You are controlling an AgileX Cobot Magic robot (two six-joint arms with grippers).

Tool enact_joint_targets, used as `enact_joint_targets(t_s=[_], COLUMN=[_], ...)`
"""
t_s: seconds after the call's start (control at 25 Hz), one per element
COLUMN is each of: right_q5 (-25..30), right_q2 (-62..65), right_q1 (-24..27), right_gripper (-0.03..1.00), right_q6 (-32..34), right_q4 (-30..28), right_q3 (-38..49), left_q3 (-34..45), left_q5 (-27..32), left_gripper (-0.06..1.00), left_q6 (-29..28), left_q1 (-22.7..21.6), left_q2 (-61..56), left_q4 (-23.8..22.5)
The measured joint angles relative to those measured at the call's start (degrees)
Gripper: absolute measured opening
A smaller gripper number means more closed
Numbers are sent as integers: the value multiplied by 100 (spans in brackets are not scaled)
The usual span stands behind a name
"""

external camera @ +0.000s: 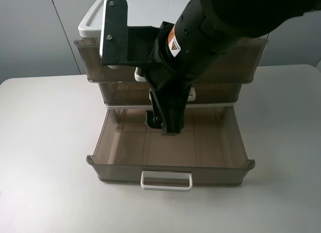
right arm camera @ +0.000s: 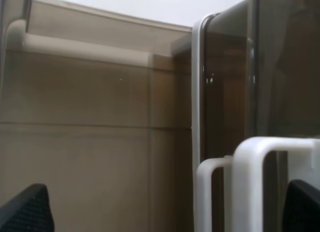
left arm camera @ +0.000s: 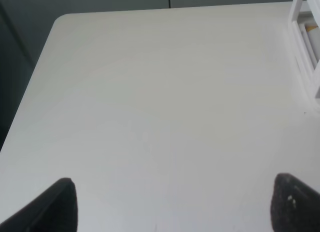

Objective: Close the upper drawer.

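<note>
Reaching down from above in the exterior high view, the right gripper (external camera: 163,124) hangs before the stack, over the pulled-out bottom drawer (external camera: 130,143). The upper drawer (external camera: 243,65) sits topmost, behind and above the fingertips, partly hidden by the arm. The right wrist view shows the black fingertips (right arm camera: 25,212) spread wide apart, with a large white loop handle (right arm camera: 247,182) close between them. The left wrist view shows the left gripper (left arm camera: 172,204), fingers also wide apart, over the table (left arm camera: 150,92).

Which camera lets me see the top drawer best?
The exterior high view: the upper drawer shows its tall brown front atop the stack, though the arm covers its middle. The right wrist view sees only close brown plastic and white handles; the left wrist view, mostly table.
</note>
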State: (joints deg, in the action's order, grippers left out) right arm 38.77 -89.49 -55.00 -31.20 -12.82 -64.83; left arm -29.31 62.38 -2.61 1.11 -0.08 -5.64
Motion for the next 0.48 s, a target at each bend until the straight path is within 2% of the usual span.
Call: enact_joint_targets(t_s=[0.2,0.32,0.48], right_q5=[-323,-676,-733], right_q2=[-58,-138,-230], right_q1=[84,253,305], right_gripper=[70,70,70], right_q6=[-33,-56,-75], right_q4=[11,-251,-449], right_q3=[0,-8,-8], left_q3=[0,0,0], left_q5=[0,0,0], left_gripper=[74,74,74], left_q6=[0,0,0], left_q1=[0,0,0], left_q2=[0,0,0], left_q4=[-11,-11,-11])
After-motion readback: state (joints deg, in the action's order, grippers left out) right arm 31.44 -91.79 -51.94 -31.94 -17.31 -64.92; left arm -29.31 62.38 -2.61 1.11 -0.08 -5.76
